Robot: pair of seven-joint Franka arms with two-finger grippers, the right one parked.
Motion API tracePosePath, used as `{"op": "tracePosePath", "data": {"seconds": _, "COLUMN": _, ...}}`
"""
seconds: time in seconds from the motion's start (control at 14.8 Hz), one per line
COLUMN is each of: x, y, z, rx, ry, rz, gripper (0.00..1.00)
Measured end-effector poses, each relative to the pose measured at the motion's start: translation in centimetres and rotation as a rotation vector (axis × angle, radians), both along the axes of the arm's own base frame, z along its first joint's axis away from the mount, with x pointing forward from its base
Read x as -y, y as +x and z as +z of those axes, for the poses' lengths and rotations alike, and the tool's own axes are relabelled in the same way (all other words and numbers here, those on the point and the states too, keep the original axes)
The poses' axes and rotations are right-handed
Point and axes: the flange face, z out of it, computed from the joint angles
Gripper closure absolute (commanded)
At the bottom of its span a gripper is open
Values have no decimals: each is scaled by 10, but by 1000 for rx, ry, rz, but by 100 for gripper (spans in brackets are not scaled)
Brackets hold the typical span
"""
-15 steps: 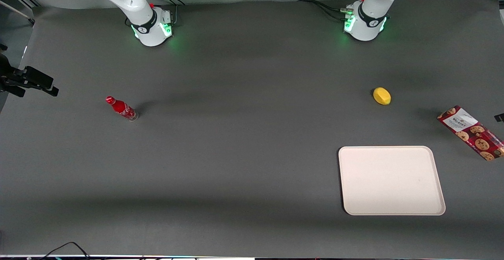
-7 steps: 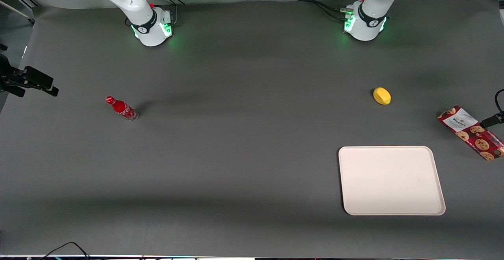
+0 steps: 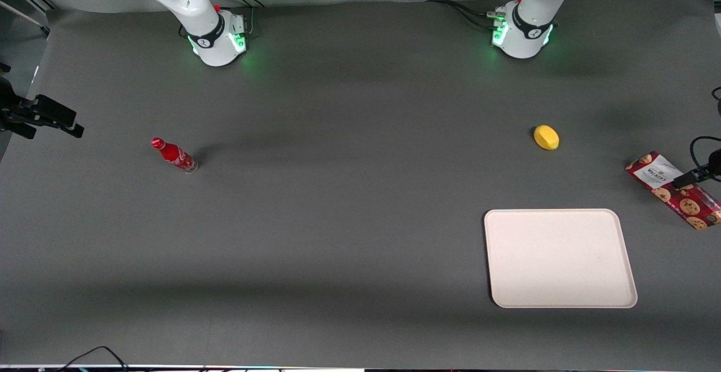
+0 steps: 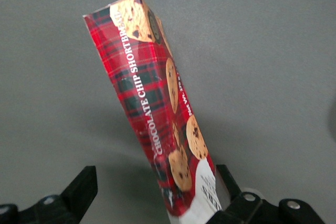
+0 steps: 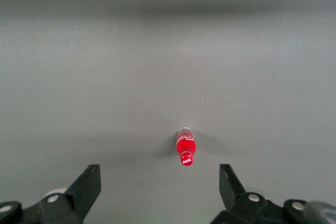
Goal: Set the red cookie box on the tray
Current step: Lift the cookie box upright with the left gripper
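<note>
Front view: red cookie box lies flat at the worktop's working-arm edge, near the tray but off it.

Left wrist view: gripper hovers spread, straddling the box's white-label end, apparently lining up a grasp across its narrow width.

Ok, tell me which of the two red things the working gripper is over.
The red cookie box, lying flat beside the tray; the gripper hangs over it, jaws open. The red bottle stands toward the parked arm's end.

Soft, even light from above. Faint shadows beside the small things. Sharp pictures, no glare.
</note>
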Motion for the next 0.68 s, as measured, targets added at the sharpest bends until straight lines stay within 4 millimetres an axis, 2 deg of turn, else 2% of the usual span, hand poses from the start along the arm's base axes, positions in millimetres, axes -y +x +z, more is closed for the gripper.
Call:
{"op": "tracePosePath", "data": {"seconds": 0.27, "x": -2, "y": -1, "z": -29, "rx": 26, "ry": 4, "rz": 3, "gripper": 2}}
{"op": "tracePosePath", "data": {"seconds": 0.41, "x": 0, "y": -1, "z": -39, "rx": 23, "ry": -5, "rz": 3, "gripper": 28}}
{"op": "tracePosePath", "data": {"seconds": 0.47, "x": 1, "y": -1, "z": -41, "rx": 22, "ry": -8, "rz": 4, "gripper": 38}}
{"op": "tracePosePath", "data": {"seconds": 0.54, "x": 1, "y": 0, "z": -41, "rx": 23, "ry": -10, "rz": 5, "gripper": 41}}
{"op": "tracePosePath", "data": {"seconds": 0.61, "x": 2, "y": 0, "z": -41, "rx": 24, "ry": -10, "rz": 4, "gripper": 50}}
{"op": "tracePosePath", "data": {"seconds": 0.68, "x": 2, "y": 0, "z": -41, "rx": 24, "ry": -10, "rz": 4, "gripper": 53}}
